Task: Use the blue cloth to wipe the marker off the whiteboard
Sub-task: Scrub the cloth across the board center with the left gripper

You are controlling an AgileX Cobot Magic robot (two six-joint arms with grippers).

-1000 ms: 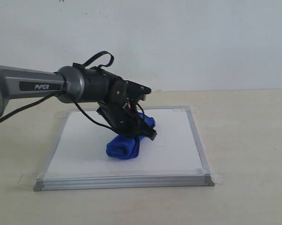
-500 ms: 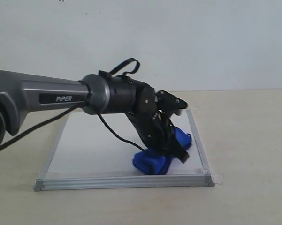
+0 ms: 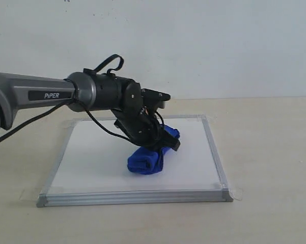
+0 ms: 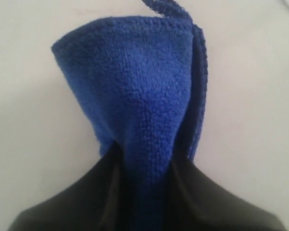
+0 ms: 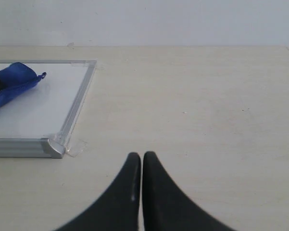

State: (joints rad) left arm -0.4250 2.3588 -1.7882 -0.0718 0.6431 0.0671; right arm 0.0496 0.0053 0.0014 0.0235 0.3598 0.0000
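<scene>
The whiteboard (image 3: 91, 162) lies flat on the table, silver-framed, with clear tape at its corners. My left gripper (image 3: 160, 145) is shut on the blue cloth (image 3: 146, 160) and presses it onto the board right of centre. In the left wrist view the blue cloth (image 4: 139, 96) runs pinched between the two black fingers (image 4: 77, 202) over white board surface. No red marker line shows in any view. My right gripper (image 5: 142, 156) is shut and holds nothing, well above bare table beside the whiteboard's corner (image 5: 53, 144); the blue cloth (image 5: 12, 84) shows at that view's edge.
The beige table (image 3: 265, 152) stretches bare to the right of the board. A white wall (image 3: 193, 40) closes the back. The left arm (image 3: 35, 94) reaches in from the left above the board's far side.
The left gripper swept the cloth toward the board's near right corner, then drew it back toward the board's middle, a little right of where it started.
</scene>
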